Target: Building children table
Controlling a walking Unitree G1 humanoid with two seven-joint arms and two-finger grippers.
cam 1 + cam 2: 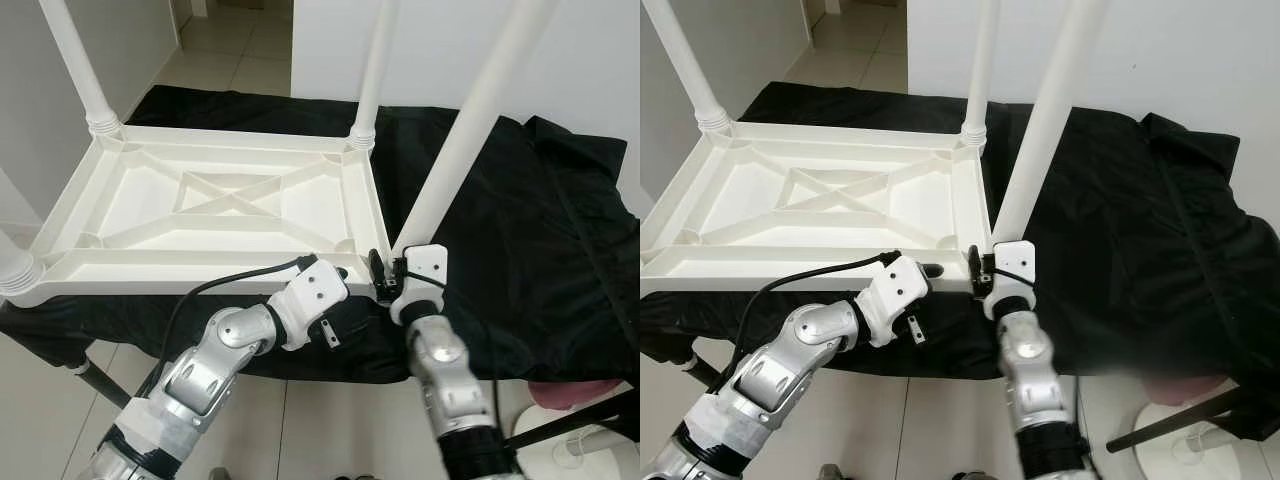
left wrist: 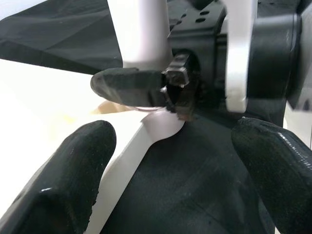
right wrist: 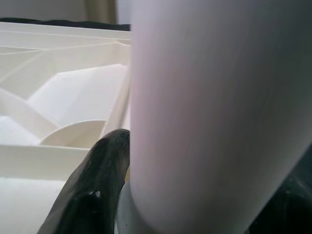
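A black cloth [image 1: 520, 220] covers the bench, and the white children's table [image 1: 215, 205] lies upside down on it, legs pointing up.

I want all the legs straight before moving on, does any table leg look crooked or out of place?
Yes. The near right leg, gripped by the right gripper, leans away from the tabletop, while the back legs stand upright.

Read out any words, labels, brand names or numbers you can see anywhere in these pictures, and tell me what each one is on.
None: no readable text in any view.
The upturned white table top, its legs and the black cloth are plain.
The right gripper, shut on a leg, and the open left gripper bear no legible marking.
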